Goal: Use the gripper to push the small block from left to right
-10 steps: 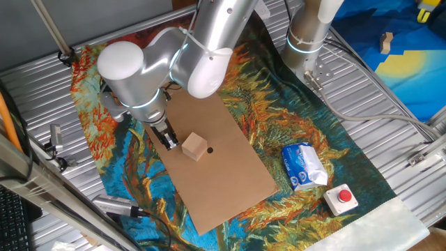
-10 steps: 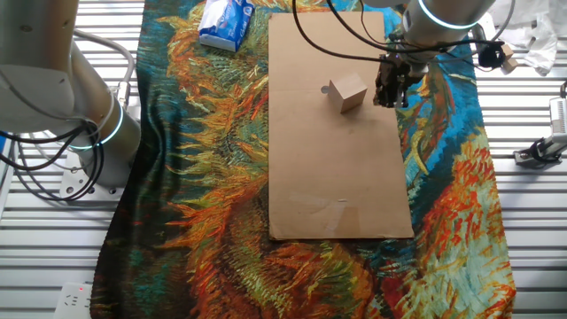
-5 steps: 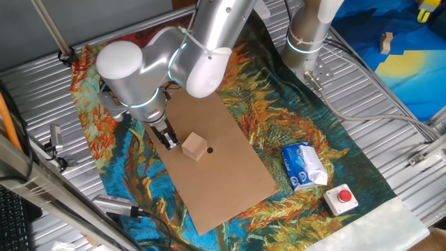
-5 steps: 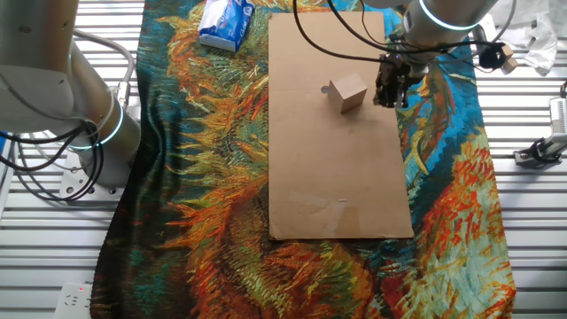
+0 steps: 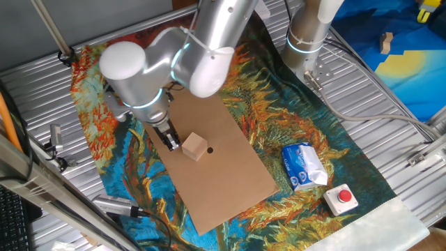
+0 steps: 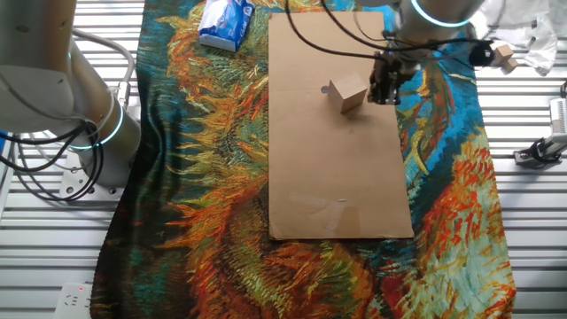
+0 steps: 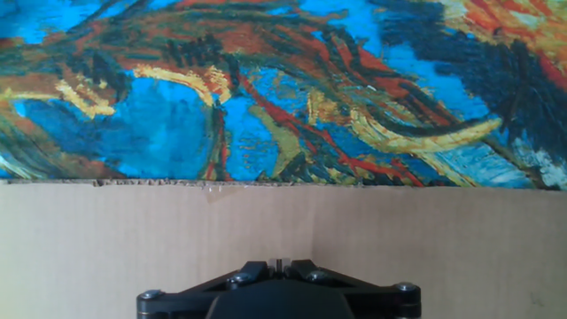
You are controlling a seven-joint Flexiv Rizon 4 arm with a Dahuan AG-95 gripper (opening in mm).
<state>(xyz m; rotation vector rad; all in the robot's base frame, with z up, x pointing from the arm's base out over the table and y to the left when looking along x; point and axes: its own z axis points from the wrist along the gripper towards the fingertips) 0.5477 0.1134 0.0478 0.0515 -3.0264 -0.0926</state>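
Observation:
The small block [image 5: 196,146] is a light-tan wooden cube on the brown board [image 5: 230,174], beside a small dark hole. It also shows in the other fixed view [image 6: 348,91]. My gripper [image 5: 171,141] points down at the board just left of the block, very close to its side; I cannot tell whether they touch. In the other fixed view the gripper [image 6: 383,91] stands just right of the block. The hand view shows the gripper [image 7: 280,264] with its jaws together and nothing between them, over the board [image 7: 283,221]. The block is out of the hand view.
A painted cloth [image 5: 279,104] covers the table. A blue-white tissue pack [image 5: 304,166] and a red-button box [image 5: 342,198] lie at the right. A second upright arm [image 5: 306,35] stands behind. Metal clamps [image 5: 56,139] sit at the left edge.
My gripper has shifted a little closer to the block. The block has not visibly moved.

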